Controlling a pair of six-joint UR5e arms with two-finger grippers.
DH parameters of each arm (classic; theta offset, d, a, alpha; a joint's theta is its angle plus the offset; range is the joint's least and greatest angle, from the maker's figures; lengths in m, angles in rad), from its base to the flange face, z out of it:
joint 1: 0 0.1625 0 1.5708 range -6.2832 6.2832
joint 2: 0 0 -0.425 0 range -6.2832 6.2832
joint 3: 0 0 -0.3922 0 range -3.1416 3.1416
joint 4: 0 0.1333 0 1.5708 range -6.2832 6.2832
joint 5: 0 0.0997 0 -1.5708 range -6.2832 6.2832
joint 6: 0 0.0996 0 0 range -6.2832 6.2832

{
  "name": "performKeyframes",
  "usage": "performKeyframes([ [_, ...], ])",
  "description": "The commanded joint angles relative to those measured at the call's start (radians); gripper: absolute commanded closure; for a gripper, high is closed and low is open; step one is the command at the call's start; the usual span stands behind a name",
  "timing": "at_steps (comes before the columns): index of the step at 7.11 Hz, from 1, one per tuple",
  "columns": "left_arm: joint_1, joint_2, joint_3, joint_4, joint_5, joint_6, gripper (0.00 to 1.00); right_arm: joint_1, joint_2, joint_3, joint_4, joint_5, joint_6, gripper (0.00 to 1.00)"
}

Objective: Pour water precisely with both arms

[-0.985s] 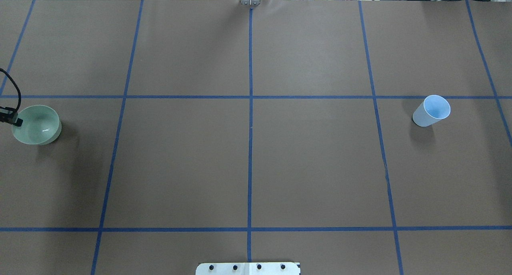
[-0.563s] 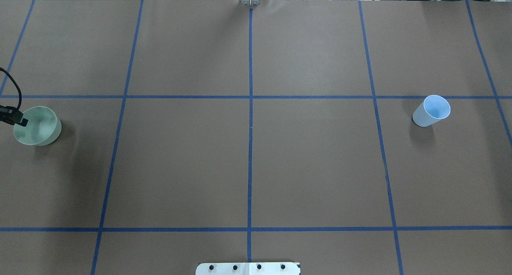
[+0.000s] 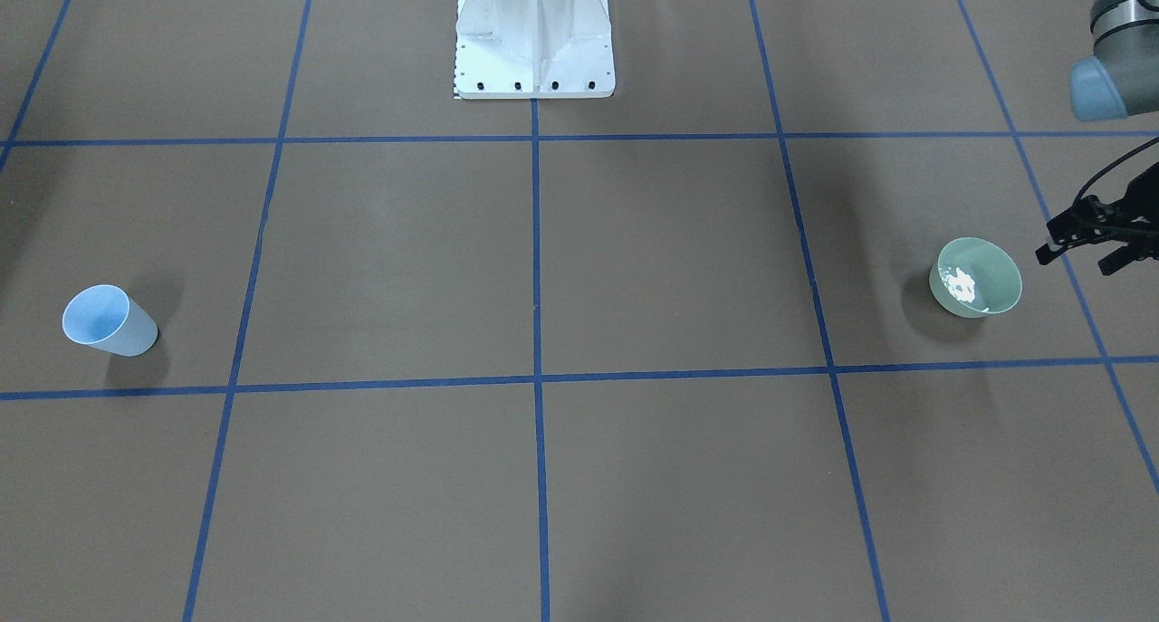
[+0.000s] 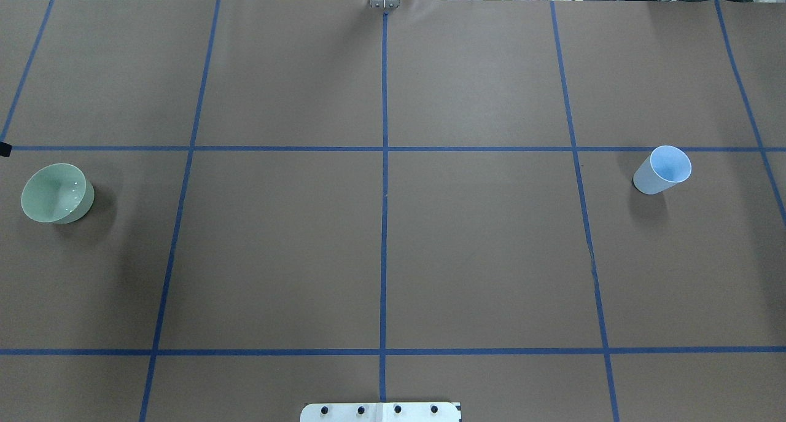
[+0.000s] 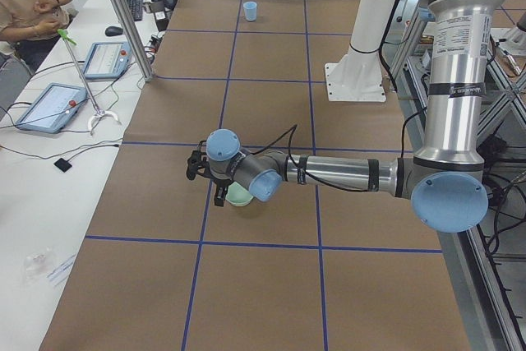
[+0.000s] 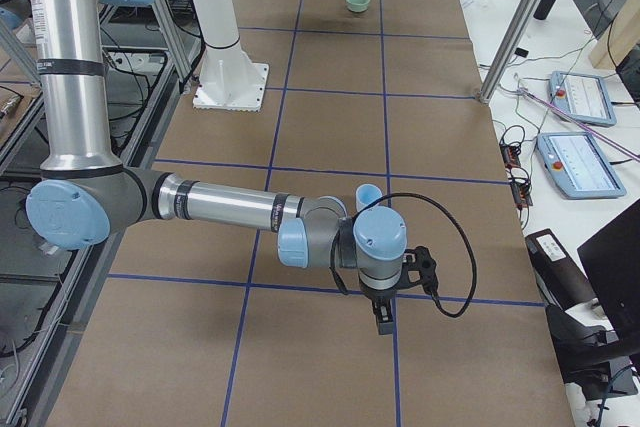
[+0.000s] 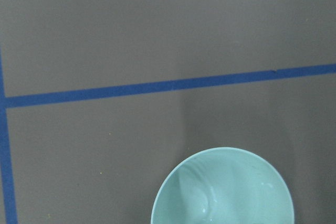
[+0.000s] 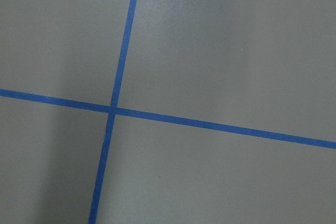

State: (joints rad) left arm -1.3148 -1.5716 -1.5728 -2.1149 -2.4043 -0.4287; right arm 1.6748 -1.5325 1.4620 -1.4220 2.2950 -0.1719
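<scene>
Scene: a brown table [image 4: 381,238] ruled into squares by blue tape, seen from above, with a white pedestal [image 3: 534,38] at the top centre of the front view.
Bowl: a pale green bowl [image 4: 56,193] stands upright at the far left edge of the overhead frame; in the front view it sits at the right, with a bright glint of liquid inside.
Cup: a light blue cup [image 4: 663,170] stands upright at the far right of the overhead frame — well apart from the bowl.
Left gripper: the left gripper [image 3: 1091,237] hangs at the right edge of the front view, just beside the bowl and apart from it; its fingers are spread and hold nothing.
Left arm pose: in the left side view the left arm [image 5: 345,172] reaches out low and nearly level over the table, wrist bent down above the bowl.
Right gripper: the right gripper [image 6: 385,315] points down near the cup, lower in the right side view; its fingers are spread.
Right arm pose: the right arm [image 6: 220,209] stretches out low and level.
Key relation: each container lies nearest its own arm — bowl to the left, cup to the right — so a pour likely needs them brought together.
</scene>
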Motion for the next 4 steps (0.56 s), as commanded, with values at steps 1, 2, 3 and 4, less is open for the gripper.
performKeyframes([
  [1, -0.123, -0.001, -0.007, 0.155, -0.003, 0.240, 0.00, 0.000, 0.000, 0.000, 0.000, -0.002, -0.001, 0.00],
  [2, -0.192, -0.011, -0.012, 0.276, 0.008, 0.387, 0.00, 0.000, 0.000, 0.000, 0.000, -0.002, -0.001, 0.00],
  [3, -0.227, -0.019, -0.016, 0.353, 0.008, 0.480, 0.00, 0.000, 0.000, 0.000, 0.000, -0.002, -0.001, 0.00],
  [4, -0.236, -0.027, -0.016, 0.401, 0.010, 0.525, 0.00, 0.000, 0.002, 0.000, 0.000, -0.002, -0.001, 0.00],
])
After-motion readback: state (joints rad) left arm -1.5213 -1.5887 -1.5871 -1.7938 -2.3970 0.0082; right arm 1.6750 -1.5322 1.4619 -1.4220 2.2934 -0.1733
